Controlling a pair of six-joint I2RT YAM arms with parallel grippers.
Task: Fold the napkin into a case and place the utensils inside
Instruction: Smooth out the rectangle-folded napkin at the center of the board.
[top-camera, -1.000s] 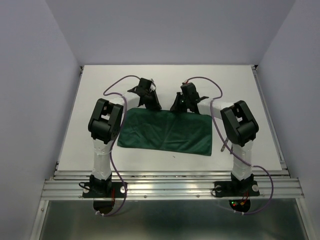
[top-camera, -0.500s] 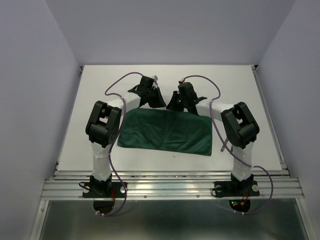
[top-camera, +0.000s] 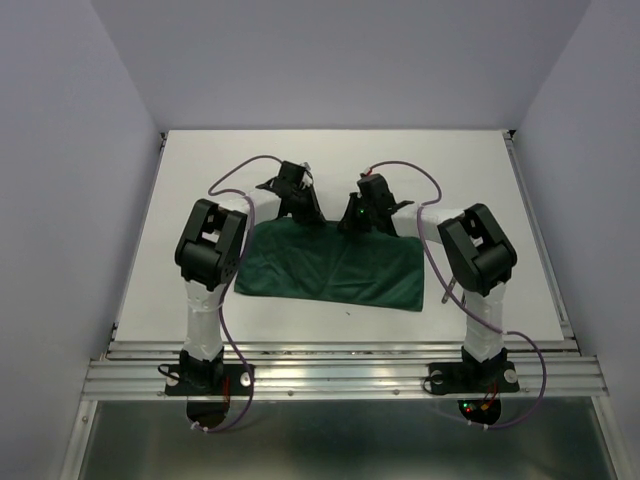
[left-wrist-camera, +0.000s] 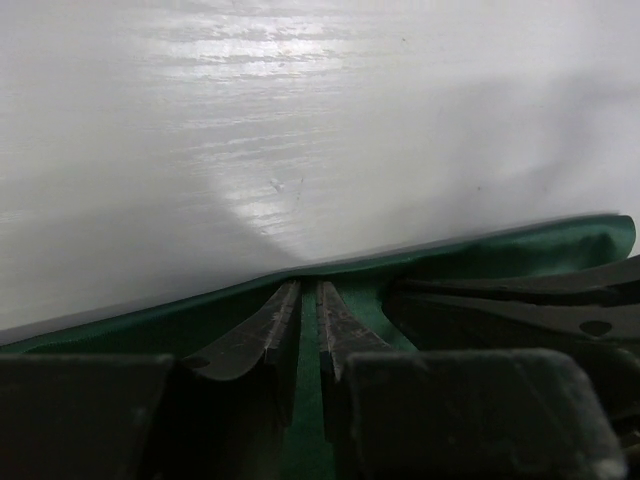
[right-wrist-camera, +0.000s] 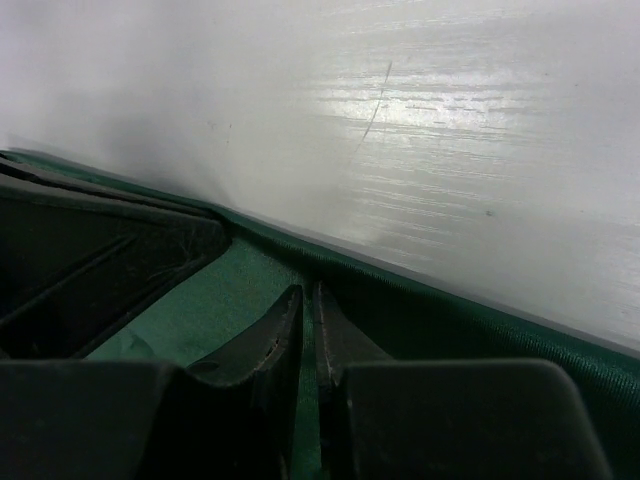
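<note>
top view: napkin (top-camera: 330, 268) far hem at 12 o'clock hidden under left gripper (top-camera: 303, 212) and right gripper (top-camera: 360, 220), their grip too small to tell | left wrist: napkin cut off at 8 o'clock, 6 o'clock blurred (dark blocks only) | right wrist: napkin runs off at 4 o'clock, dark shape (right-wrist-camera: 90, 260) at 9 o'clock blurred

Twin arms, the left arm (top-camera: 210, 245) and the right arm (top-camera: 478, 248), pair bulky black joint housings with white-wrapped links. Thin purple cables (top-camera: 238, 166) loop along each arm down to black bases (top-camera: 205, 375) bolted to a ridged aluminium rail (top-camera: 340, 378). A green light (top-camera: 357, 211) glows on the right wrist. The left pincer (left-wrist-camera: 308, 285) and the right pincer (right-wrist-camera: 308, 290) are matt black with ridged inner faces.
</note>
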